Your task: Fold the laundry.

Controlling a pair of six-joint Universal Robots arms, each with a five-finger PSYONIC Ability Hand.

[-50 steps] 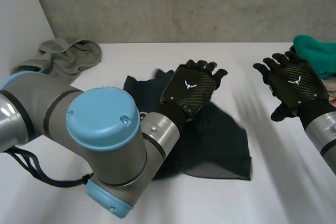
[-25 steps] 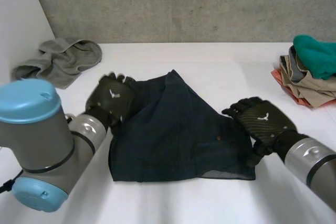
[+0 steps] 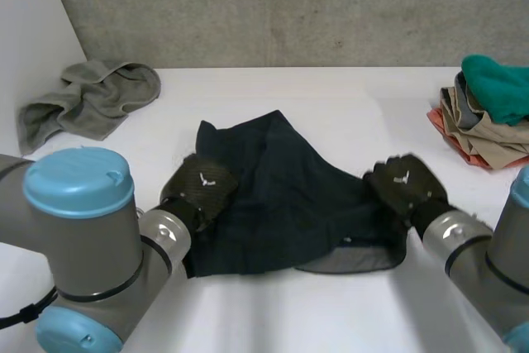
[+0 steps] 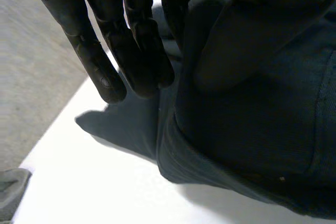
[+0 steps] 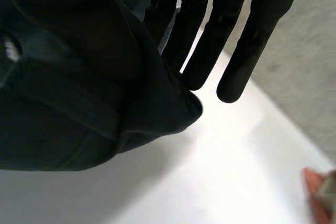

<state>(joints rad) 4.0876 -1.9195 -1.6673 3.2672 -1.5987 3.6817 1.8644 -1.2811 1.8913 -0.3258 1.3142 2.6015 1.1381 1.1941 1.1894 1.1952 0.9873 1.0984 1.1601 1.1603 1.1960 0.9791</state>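
Overhead, the dark cloth (image 3: 285, 192) lay mid-table (image 3: 331, 97), with my left hand (image 3: 201, 190) on its 8 o'clock edge and my right hand (image 3: 403, 185) on its 4 o'clock edge. My wrist cameras added the grip. Each hand's straight fingers (image 4: 131, 40) pinched a raised fold, seemingly against the thumb.

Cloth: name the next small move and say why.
Probably lift the near edge and carry it toward the far edge: the left hand and right hand sit at the cloth's left and right sides, and that edge curls up at the right.
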